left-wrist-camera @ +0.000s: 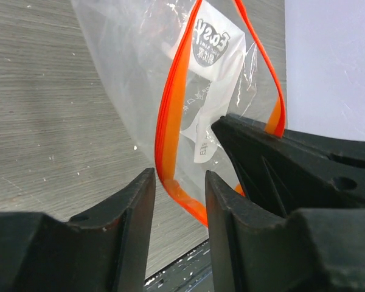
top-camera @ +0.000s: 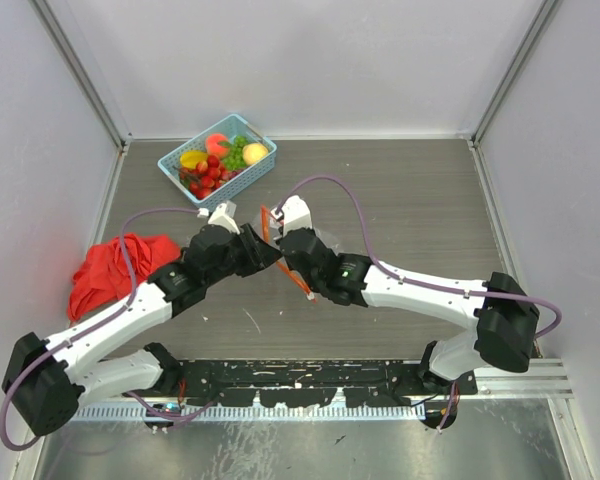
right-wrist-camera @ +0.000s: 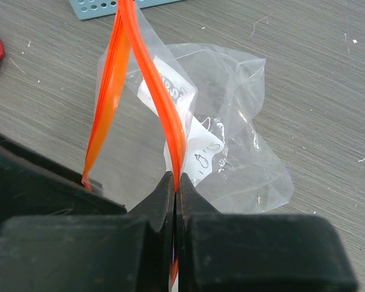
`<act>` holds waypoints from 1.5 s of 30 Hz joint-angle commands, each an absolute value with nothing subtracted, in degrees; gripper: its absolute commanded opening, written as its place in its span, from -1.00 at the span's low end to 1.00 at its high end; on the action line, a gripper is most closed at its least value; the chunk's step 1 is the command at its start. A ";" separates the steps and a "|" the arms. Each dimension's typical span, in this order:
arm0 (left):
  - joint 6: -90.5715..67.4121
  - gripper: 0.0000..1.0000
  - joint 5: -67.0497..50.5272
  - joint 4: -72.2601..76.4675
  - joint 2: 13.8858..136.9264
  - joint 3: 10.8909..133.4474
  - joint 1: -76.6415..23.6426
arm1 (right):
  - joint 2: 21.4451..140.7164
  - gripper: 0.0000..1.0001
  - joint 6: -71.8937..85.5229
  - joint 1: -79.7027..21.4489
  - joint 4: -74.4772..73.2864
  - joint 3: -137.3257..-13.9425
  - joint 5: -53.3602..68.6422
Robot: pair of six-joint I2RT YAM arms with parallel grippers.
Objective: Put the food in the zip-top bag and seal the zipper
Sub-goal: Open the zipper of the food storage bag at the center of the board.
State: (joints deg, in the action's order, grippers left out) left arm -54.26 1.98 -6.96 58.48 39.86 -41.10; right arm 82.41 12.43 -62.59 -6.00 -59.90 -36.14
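Observation:
The clear zip-top bag [right-wrist-camera: 231, 140] hangs between my two grippers over the table's middle, its mouth open in a loop. Its red-orange zipper [right-wrist-camera: 161, 103] also shows in the top view [top-camera: 266, 222]. My right gripper [right-wrist-camera: 175, 182] is shut on one side of the zipper strip. My left gripper [left-wrist-camera: 179, 194] is open, with the bottom of the zipper loop [left-wrist-camera: 182, 194] between its jaws. In the top view both grippers, left [top-camera: 265, 250] and right [top-camera: 278, 238], meet at the bag. The food [top-camera: 218, 165], with red strawberries [top-camera: 208, 177] and green grapes [top-camera: 236, 155], lies in a basket.
The light-blue mesh basket [top-camera: 175, 160] stands at the back left; its edge shows in the right wrist view [right-wrist-camera: 103, 6]. A red cloth [top-camera: 110, 270] lies at the left beside the left arm. Grey walls close the table on three sides.

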 commanded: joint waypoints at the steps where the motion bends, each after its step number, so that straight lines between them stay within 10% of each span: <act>1: -56.74 -0.27 -1.96 1.45 59.95 39.67 -39.94 | 79.08 -0.95 13.36 -62.93 -1.68 -59.06 -35.01; 29: -60.38 -0.74 -8.92 15.62 57.39 32.78 -39.62 | 77.30 -0.93 15.12 -61.09 -0.27 -56.46 -32.37; 32: -59.38 -1.00 -6.88 11.74 57.20 33.36 -39.54 | 77.34 -0.93 14.66 -61.00 -0.66 -56.50 -32.90; 45: -46.07 -1.00 13.78 -22.27 57.13 45.13 -39.61 | 76.15 -0.91 9.81 -60.82 -7.24 -58.83 -40.95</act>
